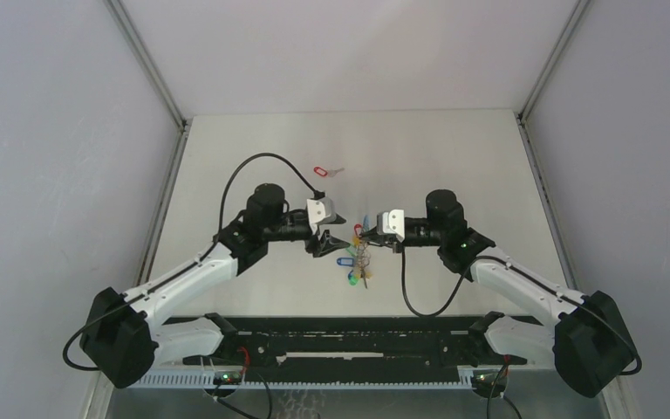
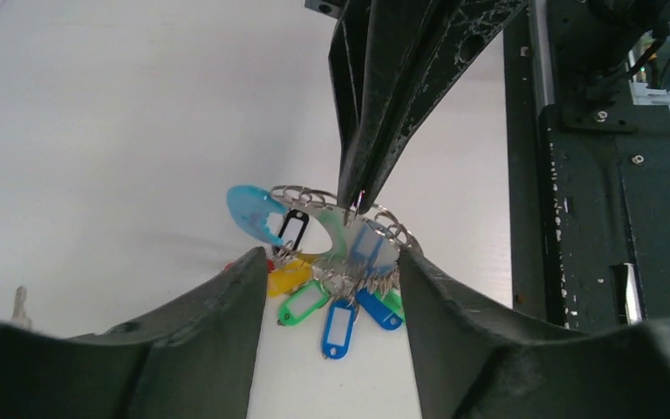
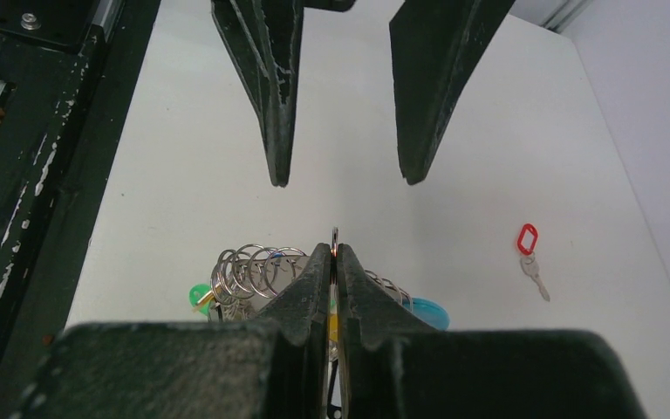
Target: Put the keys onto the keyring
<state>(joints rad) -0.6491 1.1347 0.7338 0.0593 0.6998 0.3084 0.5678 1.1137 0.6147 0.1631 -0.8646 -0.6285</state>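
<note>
Two robot arms reach inward from the bottom corners of the overhead view and meet near the middle of a pale table (image 1: 253,157). On the left of that view, the left gripper (image 1: 323,243) has its fingers spread wide, with nothing between them. In its own wrist view they stand to either side of the keyring (image 2: 340,231), and I cannot tell whether they touch it. From the right, the right gripper (image 1: 369,240) has its fingers pressed together, pinching the keyring's thin metal edge and holding it up well above the table. The keyring (image 1: 359,253) sits between the two grippers at the centre of the overhead view, a light-blue and grey loop with blue, green, yellow and black tagged keys (image 2: 338,330) hanging beneath it. The red-tagged key (image 1: 323,171) lies loose on the table in the upper centre of the overhead view, well apart from the ring and both grippers. Judging by this, the ring is secured, but the key has not yet been picked up or threaded on, so most of the task remains.
</note>
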